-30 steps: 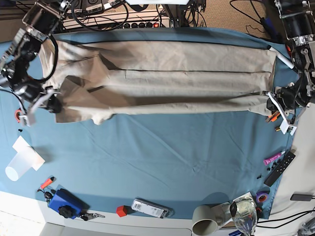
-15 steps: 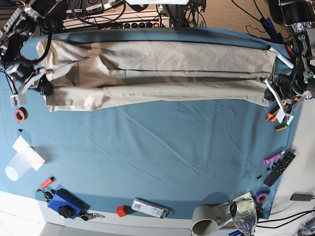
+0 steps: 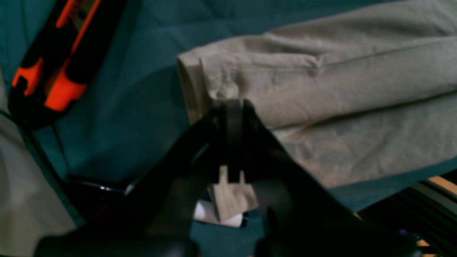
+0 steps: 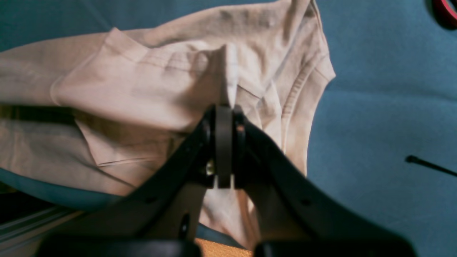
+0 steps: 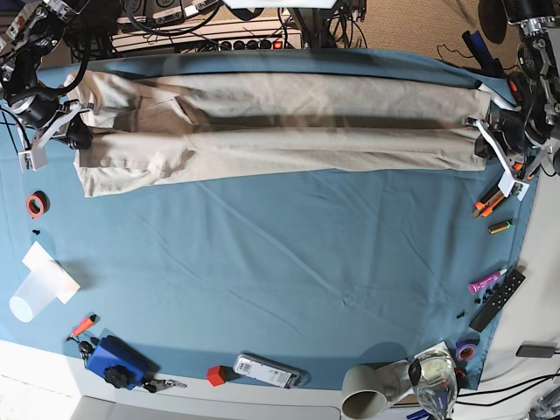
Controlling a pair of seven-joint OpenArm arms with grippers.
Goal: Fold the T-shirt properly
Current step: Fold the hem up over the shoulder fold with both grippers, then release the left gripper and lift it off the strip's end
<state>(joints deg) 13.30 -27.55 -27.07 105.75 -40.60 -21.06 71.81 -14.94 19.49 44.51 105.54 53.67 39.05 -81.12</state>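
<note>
The beige T-shirt (image 5: 280, 118) lies stretched in a long folded band across the far side of the blue-teal cloth (image 5: 280, 262). My left gripper (image 5: 481, 145) is at the band's right end in the base view. In the left wrist view it (image 3: 228, 104) is shut on the shirt's hem corner (image 3: 214, 78). My right gripper (image 5: 77, 137) is at the left end. In the right wrist view it (image 4: 224, 107) is shut on a pinched fold of the shirt (image 4: 178, 82) near the sleeve and collar. Both hold the cloth well above the table.
A red tape ring (image 5: 35, 205), a plastic cup (image 5: 33, 295) and a blue box (image 5: 114, 360) are at the left. Markers (image 5: 488, 206), a remote (image 5: 499, 299), a mug (image 5: 366, 391) and a glass (image 5: 435, 382) are at the right and front. Cables and a power strip (image 5: 254, 42) run along the back.
Both grippers moved toward the table's far edge, carrying the shirt's near edge with them. The shirt band is now narrower, tauter and further back.
</note>
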